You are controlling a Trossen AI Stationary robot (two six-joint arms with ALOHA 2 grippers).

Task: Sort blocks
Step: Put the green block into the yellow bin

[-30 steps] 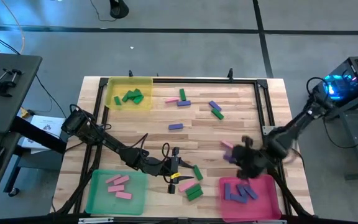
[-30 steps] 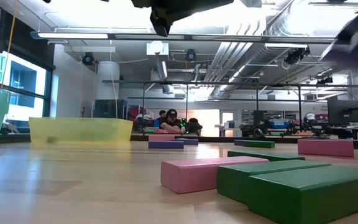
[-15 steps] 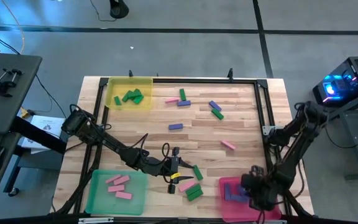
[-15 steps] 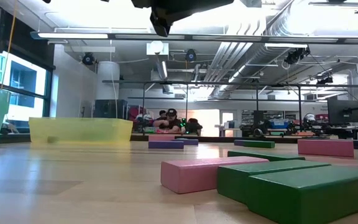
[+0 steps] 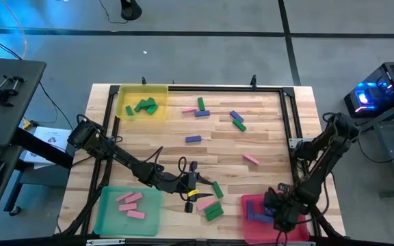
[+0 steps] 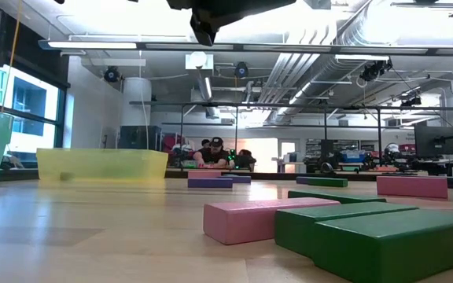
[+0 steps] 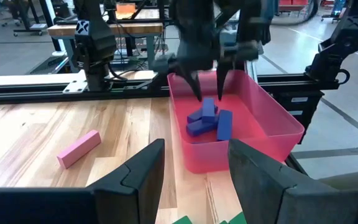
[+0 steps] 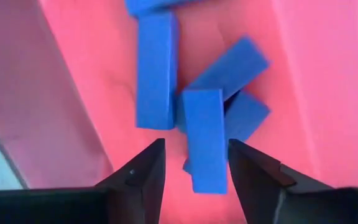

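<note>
The right hand hangs over the pink-red tray at the near right corner of the tabletop. Its two fingers stand apart with nothing between them, just above a loose pile of purple-blue blocks lying on the tray floor; one bar lies across the others, directly under the gap.

The left hand is held well up over the near middle of the tabletop, fingers spread partway and holding nothing. Just beside it lie a pink block and two green blocks close together, with another green block near them.

The green tray at the near left corner holds three pink blocks. The yellow tray at the far left corner holds what look like three or four green blocks, bunched too tightly to count surely.

Blocks still loose on the tabletop: a pink one near the right side, a purple-blue one in the middle, and a far group of pink, green and purple-blue bars touching or nearly so, with another purple-blue and green pair to their right.
</note>
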